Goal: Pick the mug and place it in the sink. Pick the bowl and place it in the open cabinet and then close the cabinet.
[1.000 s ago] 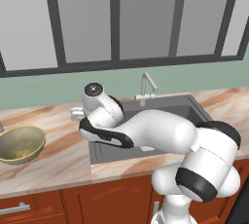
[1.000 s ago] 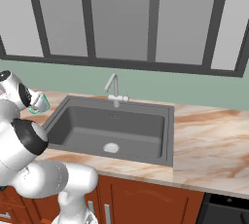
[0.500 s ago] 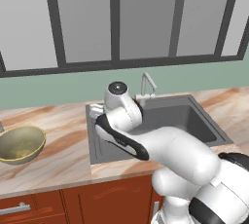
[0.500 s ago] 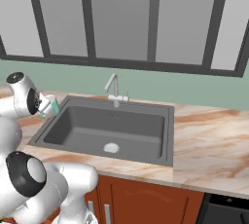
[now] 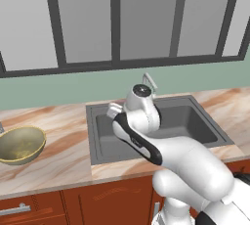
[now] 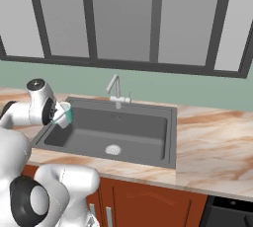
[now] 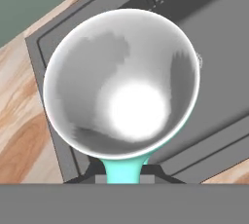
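Observation:
My gripper is shut on the mug, a small teal cup with a white inside, and holds it in the air over the left end of the sink. The hand view looks straight down into the mug. Its teal handle sits between my fingertips, with the dark sink basin below. From the left base, the arm's wrist stands over the sink and hides the mug. The olive-gold bowl rests on the counter far to the left. The cabinet is below the counter.
A curved silver faucet stands behind the sink, and a round drain lies in the basin floor. Marble counter runs on both sides. Reddish-brown drawers sit below, with windows above a green wall.
The arm has swung the mug to the right, from above the counter left of the sink to over the sink's left end. The bowl has stayed put.

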Tool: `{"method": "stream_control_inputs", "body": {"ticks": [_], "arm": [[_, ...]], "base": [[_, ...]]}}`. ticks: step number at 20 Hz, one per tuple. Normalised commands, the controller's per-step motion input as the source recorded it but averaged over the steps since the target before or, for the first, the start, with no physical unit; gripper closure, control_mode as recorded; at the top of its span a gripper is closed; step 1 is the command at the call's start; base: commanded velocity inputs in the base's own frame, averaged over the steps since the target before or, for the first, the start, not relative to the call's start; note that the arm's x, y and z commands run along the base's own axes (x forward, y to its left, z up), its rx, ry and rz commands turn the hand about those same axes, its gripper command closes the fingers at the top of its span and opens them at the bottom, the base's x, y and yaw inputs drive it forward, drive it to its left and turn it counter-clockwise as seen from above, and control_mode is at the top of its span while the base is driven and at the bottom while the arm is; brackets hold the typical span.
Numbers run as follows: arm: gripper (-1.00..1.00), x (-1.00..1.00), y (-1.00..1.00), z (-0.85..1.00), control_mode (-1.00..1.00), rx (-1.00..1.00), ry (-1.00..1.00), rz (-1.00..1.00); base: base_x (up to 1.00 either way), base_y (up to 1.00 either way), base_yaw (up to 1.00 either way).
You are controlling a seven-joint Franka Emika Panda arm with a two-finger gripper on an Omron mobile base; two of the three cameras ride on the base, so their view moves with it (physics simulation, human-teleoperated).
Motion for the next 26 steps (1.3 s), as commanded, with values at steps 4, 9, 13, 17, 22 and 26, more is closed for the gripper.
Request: {"method": "stream_control_inputs", "body": {"ticks": [4, 9, 13, 17, 22, 26], "arm": [[1.00, 0.08, -0.32, -0.02, -1.00, 0.02, 0.12, -0.09], [1.00, 0.05, -0.28, -0.10, -1.00, 0.00, 0.06, -0.07], [1.00, 0.03, -0.22, -0.14, -1.00, 0.00, 0.03, -0.05], [1.00, 0.03, -0.09, -0.26, -1.00, 0.00, 0.01, -0.04], [1.00, 0.19, -0.06, -0.31, -1.00, 0.00, 0.07, -0.04], [1.00, 0.25, -0.14, -0.31, -1.00, 0.01, 0.12, -0.04]], "base": [[0.00, 0.00, 0.00], [0.00, 0.00, 0.00], [0.00, 0.00, 0.00], [0.00, 0.00, 0.00], [0.00, 0.00, 0.00], [0.00, 0.00, 0.00]]}}
